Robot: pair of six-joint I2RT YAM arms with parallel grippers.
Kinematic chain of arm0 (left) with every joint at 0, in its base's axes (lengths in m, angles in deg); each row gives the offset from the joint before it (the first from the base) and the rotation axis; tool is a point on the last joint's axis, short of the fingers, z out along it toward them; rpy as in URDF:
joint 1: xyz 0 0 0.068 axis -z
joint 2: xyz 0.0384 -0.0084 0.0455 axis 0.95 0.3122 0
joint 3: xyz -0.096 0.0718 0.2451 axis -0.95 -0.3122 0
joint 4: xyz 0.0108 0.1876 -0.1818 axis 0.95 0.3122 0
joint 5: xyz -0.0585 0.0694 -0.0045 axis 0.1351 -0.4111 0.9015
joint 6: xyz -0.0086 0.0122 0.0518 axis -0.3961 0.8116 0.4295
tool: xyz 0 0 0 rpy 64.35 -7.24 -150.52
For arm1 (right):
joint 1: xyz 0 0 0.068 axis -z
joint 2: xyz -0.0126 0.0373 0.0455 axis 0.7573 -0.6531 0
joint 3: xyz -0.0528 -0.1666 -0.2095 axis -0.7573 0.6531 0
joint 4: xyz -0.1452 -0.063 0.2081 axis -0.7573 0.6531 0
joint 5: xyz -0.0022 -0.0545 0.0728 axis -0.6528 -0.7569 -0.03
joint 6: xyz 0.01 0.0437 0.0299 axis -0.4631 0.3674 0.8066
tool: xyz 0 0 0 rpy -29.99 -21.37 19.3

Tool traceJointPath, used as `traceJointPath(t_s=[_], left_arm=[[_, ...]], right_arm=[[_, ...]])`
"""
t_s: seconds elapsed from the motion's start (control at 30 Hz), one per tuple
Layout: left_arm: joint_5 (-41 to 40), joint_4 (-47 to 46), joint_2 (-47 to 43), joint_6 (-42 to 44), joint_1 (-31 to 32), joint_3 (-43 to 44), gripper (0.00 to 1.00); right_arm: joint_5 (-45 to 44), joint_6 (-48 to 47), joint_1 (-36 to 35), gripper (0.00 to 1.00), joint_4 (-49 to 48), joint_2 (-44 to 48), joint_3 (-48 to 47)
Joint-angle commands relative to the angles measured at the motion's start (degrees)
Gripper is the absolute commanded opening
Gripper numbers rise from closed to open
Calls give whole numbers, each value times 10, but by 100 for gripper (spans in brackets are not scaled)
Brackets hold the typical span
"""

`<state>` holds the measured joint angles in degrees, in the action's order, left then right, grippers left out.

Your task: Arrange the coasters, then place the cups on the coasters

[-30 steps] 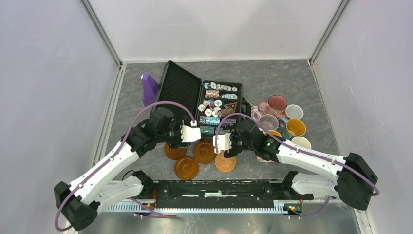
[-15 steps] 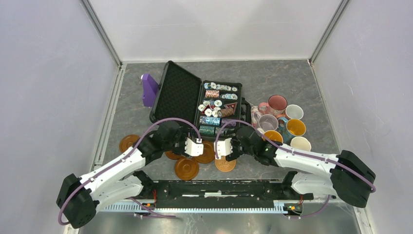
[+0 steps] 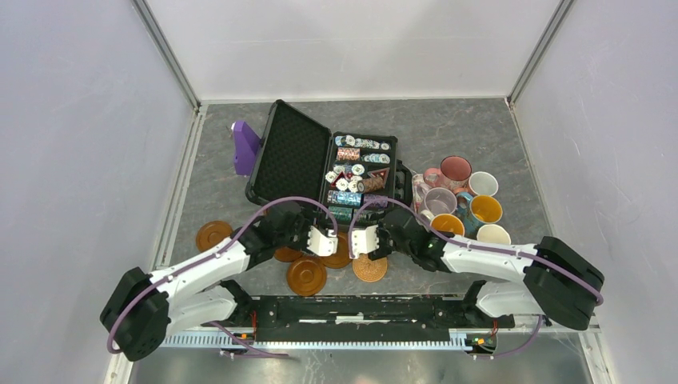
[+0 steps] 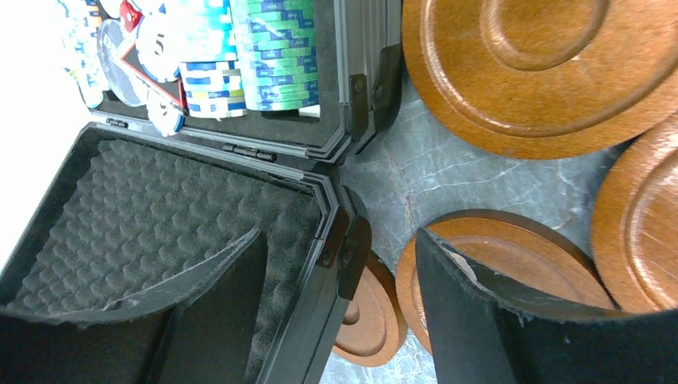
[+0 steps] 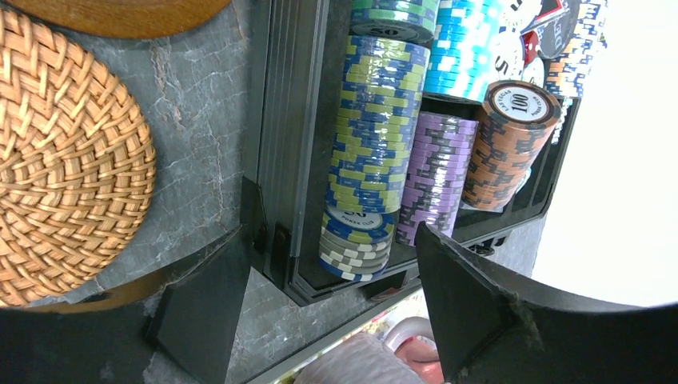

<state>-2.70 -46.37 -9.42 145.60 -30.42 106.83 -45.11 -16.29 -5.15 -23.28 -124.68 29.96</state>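
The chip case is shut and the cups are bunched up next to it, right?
Not shut: the case is open, with chips showing, as the top view makes plain. The cups are bunched up next to it.

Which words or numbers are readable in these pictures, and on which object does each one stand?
"100": on the top chip of the orange-brown chip stack, right wrist view.
"5": on a white chip in the case, left wrist view.
Other chip lettering is too small or blurred to read.
The wooden coasters carry no text.
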Motion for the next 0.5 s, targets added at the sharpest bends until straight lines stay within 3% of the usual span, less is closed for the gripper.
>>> traceJointPath(t_s=[0.0, 0.47], left_arm=[[-36, -58, 28, 34, -2, 18, 73], [-33, -92, 116, -4, -58, 91, 58]], right_arm=[[-33, -11, -1, 80, -44, -14, 8], [-34, -10, 62, 73, -93, -48, -9]])
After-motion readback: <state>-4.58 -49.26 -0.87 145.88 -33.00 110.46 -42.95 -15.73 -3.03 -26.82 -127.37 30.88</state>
